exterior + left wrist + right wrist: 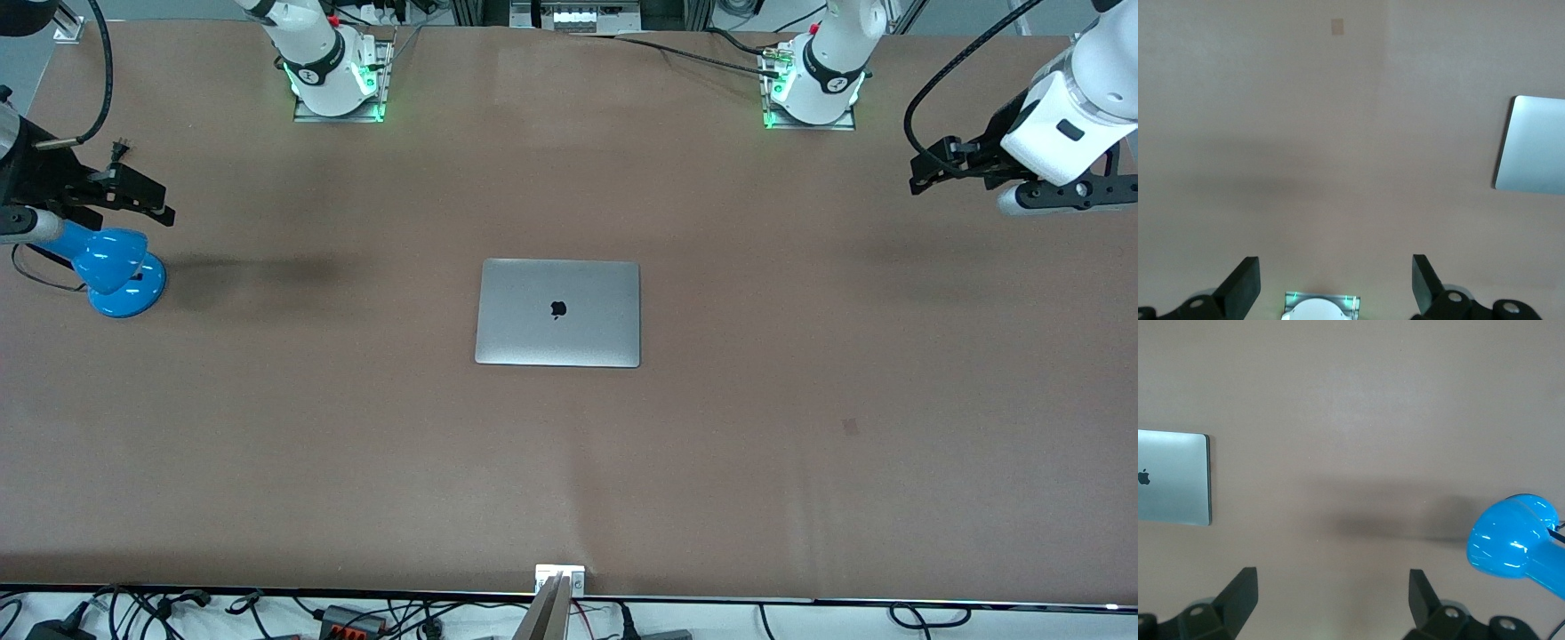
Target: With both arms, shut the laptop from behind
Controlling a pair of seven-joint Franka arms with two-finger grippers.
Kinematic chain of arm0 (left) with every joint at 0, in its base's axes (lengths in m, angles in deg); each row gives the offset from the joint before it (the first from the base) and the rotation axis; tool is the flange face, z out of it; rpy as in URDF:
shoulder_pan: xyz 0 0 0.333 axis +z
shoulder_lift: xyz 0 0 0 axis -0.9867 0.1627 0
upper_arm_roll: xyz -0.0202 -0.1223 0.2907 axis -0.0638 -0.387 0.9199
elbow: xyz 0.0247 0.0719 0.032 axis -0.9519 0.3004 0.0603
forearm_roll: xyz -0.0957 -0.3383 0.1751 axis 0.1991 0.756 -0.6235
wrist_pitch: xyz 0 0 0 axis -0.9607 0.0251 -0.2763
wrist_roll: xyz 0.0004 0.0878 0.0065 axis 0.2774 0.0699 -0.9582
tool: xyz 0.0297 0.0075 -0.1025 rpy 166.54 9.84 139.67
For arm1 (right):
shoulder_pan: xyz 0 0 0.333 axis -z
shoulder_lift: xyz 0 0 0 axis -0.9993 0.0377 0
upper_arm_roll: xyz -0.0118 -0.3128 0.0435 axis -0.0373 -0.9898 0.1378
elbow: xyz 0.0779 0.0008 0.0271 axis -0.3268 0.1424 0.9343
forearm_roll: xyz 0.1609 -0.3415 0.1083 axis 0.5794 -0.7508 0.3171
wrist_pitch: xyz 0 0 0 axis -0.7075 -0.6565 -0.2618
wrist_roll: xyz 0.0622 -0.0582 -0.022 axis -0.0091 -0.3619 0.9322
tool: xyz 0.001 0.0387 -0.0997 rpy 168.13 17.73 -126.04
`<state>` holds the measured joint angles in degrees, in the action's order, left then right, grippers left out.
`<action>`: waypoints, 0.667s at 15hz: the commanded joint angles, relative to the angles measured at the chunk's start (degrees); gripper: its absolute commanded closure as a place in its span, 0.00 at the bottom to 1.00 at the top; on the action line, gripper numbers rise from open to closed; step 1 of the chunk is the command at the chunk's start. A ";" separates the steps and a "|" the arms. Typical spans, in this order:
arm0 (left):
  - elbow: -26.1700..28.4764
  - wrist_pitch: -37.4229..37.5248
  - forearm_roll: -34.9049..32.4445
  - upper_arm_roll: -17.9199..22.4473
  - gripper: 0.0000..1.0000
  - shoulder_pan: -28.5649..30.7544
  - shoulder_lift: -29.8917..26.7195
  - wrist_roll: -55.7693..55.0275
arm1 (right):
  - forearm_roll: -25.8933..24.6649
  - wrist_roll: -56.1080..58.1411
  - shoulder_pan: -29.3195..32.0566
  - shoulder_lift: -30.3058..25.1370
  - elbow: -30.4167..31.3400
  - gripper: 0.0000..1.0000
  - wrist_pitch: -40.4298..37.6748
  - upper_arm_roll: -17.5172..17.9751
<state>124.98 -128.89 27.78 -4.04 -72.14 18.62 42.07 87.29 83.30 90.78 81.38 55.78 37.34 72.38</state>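
The laptop (557, 313) lies shut, black apple logo (557, 309) up; left pincer (1335, 285) and right pincer (1332, 597) spread apart.

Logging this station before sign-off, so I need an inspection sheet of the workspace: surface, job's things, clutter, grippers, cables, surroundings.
Surface: brown table, one small dark mark toward the left arm's end.
Job's things: laptop lies mid-table, lid shut flat, logo up.
Clutter: blue desk lamp at the right arm's end.
Grippers: left gripper open, holding nothing, over the table's left-arm end; right gripper open, holding nothing, over the table by the lamp. Both arms wait away from the laptop.
Cables: black cable runs to the left arm's base; loose cords off the table edge nearest the front camera.
Surroundings: equipment past the table edge by the arms' bases.
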 commanded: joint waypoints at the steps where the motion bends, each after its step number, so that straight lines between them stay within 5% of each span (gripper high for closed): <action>1: -3.94 2.55 -0.99 1.54 0.00 -2.33 3.06 1.02 | -0.08 -0.29 0.58 -0.89 0.22 0.00 -0.50 0.51; 10: -4.81 2.46 -1.16 2.78 0.00 -4.01 3.59 0.14 | -0.08 -0.29 0.67 -0.80 0.13 0.00 -0.41 0.51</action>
<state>122.33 -127.78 27.78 -1.74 -75.32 21.21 42.03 87.29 83.30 90.81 81.38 55.77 37.34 72.38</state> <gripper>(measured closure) 0.000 0.000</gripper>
